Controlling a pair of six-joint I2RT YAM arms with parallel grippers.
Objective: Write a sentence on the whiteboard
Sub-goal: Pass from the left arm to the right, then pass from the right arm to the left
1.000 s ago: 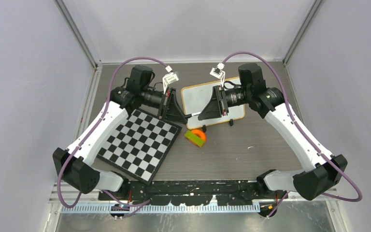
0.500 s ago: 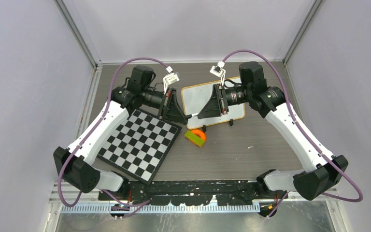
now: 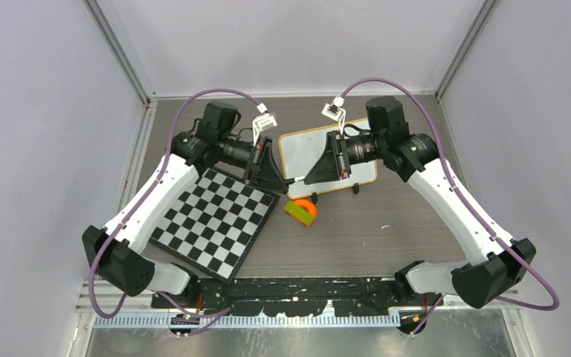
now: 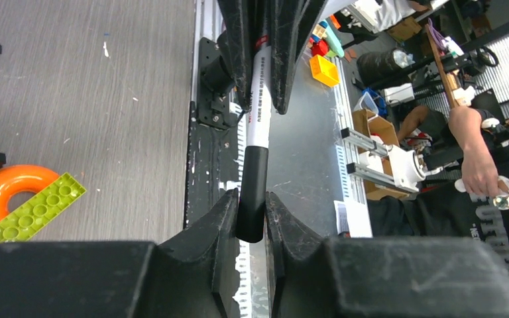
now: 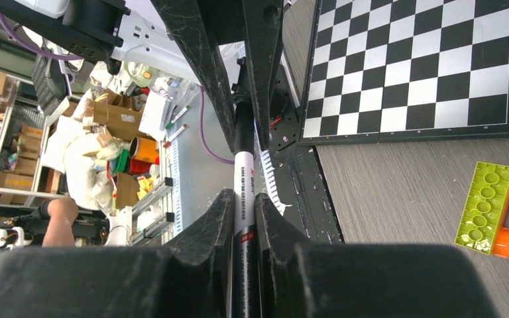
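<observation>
Overhead, the marker [image 3: 295, 179] runs left to right, bridged between the left jaws and the right jaws. It hangs over the near left corner of the whiteboard [image 3: 301, 149], which sits far and central on the desk [image 3: 386, 230]. No writing shows on the board's bare part, and the right arm is nearer to it.

From the left wrist, the left jaws are clenched on the black cap [image 4: 252, 192] and the right jaws on the white barrel.

From the right wrist, its jaws pinch the barrel [image 5: 244, 182]. The chequered board [image 5: 411, 66] and a green brick [image 5: 482, 207] lie clear, so a straight pull apart looks unobstructed.
</observation>
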